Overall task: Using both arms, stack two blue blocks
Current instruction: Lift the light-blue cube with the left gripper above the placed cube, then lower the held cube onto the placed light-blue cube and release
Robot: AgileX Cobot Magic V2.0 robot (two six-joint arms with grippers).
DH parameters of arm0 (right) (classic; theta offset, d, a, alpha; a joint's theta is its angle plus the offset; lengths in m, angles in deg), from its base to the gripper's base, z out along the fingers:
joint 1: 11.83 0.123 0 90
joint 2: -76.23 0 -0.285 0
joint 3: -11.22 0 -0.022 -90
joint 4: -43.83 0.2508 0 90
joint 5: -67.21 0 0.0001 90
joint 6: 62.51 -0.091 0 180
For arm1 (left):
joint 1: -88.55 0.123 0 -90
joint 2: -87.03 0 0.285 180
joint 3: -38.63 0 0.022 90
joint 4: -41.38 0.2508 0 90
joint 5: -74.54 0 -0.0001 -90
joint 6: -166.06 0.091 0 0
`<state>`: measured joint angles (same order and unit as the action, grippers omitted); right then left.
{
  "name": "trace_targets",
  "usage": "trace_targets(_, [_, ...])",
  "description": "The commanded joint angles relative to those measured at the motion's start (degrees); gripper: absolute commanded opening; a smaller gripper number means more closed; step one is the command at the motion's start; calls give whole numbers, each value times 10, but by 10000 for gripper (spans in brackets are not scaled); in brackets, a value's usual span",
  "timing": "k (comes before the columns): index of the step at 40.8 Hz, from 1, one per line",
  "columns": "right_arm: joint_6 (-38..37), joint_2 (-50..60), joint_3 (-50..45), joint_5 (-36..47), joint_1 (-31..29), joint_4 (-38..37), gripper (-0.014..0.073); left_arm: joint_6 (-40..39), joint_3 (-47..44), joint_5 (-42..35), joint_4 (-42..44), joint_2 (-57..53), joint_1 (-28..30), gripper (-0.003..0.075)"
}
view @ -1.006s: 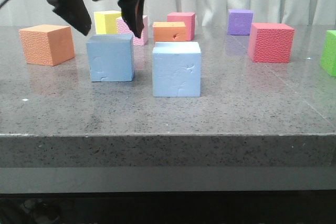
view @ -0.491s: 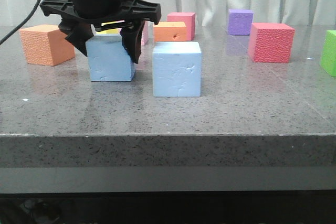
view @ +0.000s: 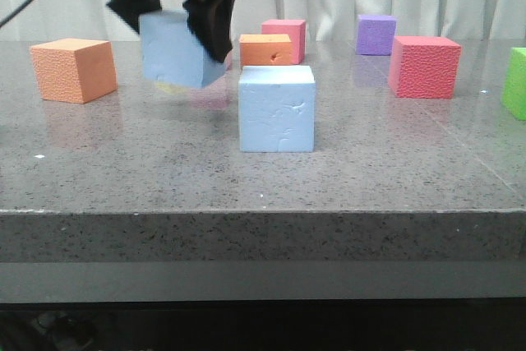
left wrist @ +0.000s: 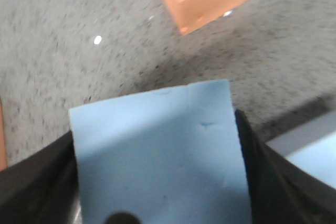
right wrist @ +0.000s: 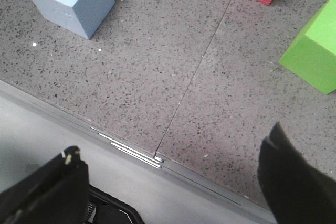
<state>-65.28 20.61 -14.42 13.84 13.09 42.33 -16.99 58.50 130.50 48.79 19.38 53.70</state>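
Blue block [view: 174, 48]: clamped in left gripper [view: 168, 14], lifted, underside blurred.
Right gripper [right wrist: 173, 182]: fingers spread, tips in view.

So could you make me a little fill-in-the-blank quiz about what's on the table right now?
1. The left gripper holds a ____ block clear of the table.
2. The other blue block sits on the ____.
3. The block at the far right edge, the green block, is ____ in colour.
4. The right gripper holds ____.

Missing words: blue; table; green; nothing
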Motion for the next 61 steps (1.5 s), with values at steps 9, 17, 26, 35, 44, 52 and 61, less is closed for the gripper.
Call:
trace_targets(9, [1,5,13,26,-3,-2,654,217,96,32,-136,-35,-3,475])
trace_targets(17, [1,5,13,26,-3,-2,654,407,119,82,-223,-35,-3,475])
trace_targets(26, [1,5,13,26,-3,-2,654,558,119,129,-301,-26,-3,475])
trace_targets(35, [1,5,13,26,-3,-2,654,625,119,136,-329,-20,-3,475])
trace_targets(44, [1,5,13,26,-3,-2,654,665,119,163,-332,-20,3,475])
trace_targets(52, [1,5,13,26,-3,-2,654,704,119,176,-402,-8,39,475])
trace_targets(61, [1,5,13,26,-3,-2,654,749,119,177,-429,-5,65,475])
